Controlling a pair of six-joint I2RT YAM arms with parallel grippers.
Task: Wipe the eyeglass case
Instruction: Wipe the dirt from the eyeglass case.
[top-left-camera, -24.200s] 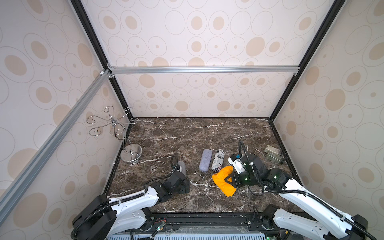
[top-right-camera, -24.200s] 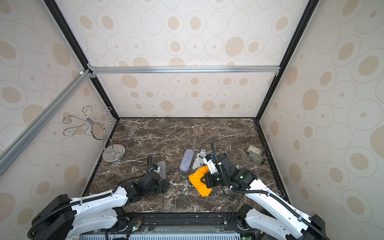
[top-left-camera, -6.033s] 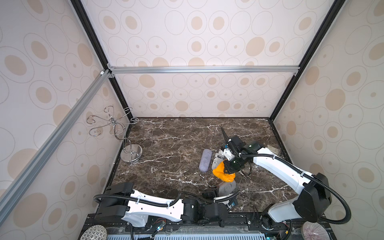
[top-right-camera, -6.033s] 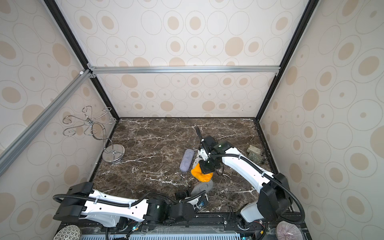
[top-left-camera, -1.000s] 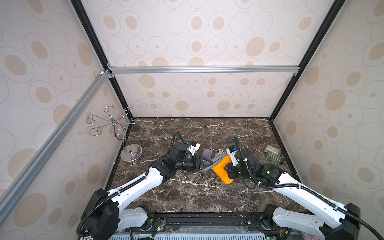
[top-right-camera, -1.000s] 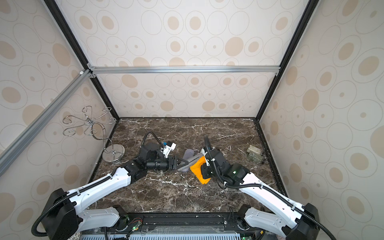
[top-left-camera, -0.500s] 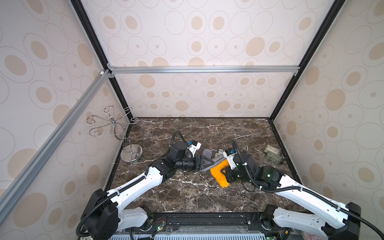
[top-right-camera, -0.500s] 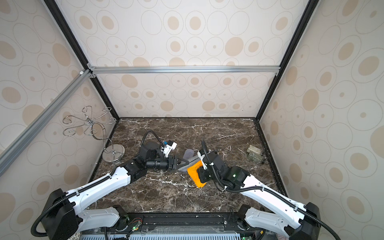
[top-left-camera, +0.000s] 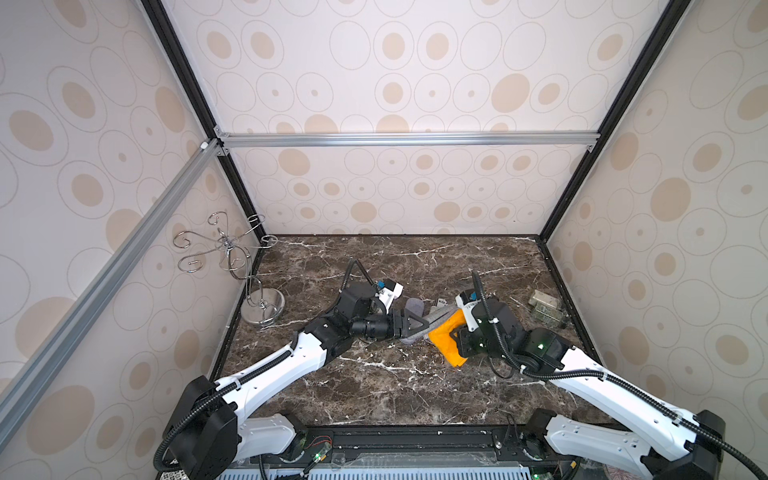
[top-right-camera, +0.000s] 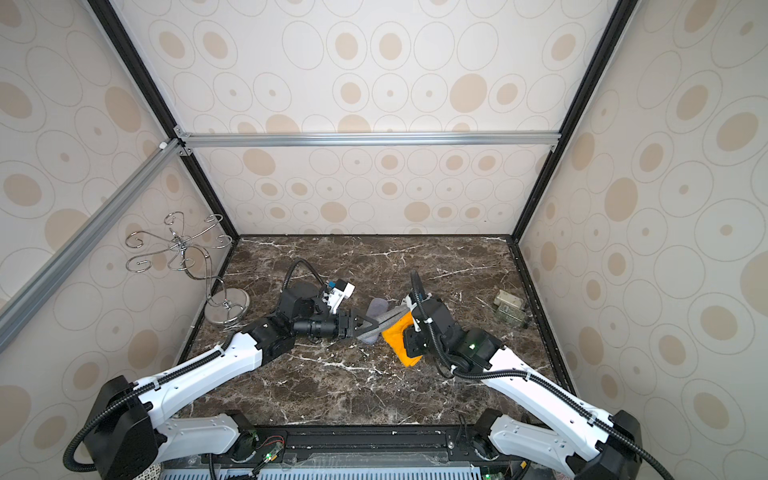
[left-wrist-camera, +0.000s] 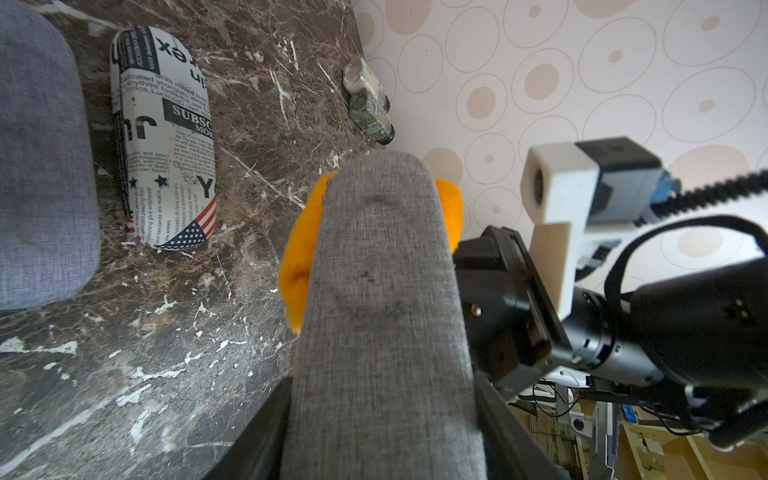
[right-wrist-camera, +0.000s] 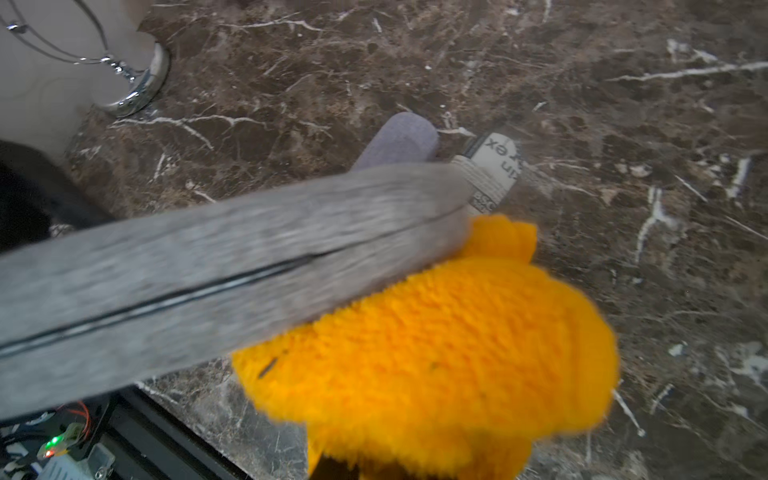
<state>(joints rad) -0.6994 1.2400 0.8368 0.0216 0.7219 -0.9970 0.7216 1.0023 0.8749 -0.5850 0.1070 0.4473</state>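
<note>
Above the middle of the table (top-left-camera: 374, 386), the left gripper (top-left-camera: 409, 326) clamps the grey eyeglass case (top-left-camera: 436, 318), its long axis pointing toward 2 o'clock. At that far end, the right gripper (top-left-camera: 461, 343) pinches the orange cloth (top-left-camera: 444, 338), which touches the case's 5 o'clock side.

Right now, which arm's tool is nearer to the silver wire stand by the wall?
Left. The left tool, shut on the grey eyeglass case, is between the silver wire stand and the right tool, which grips the orange cloth farther off.
</note>
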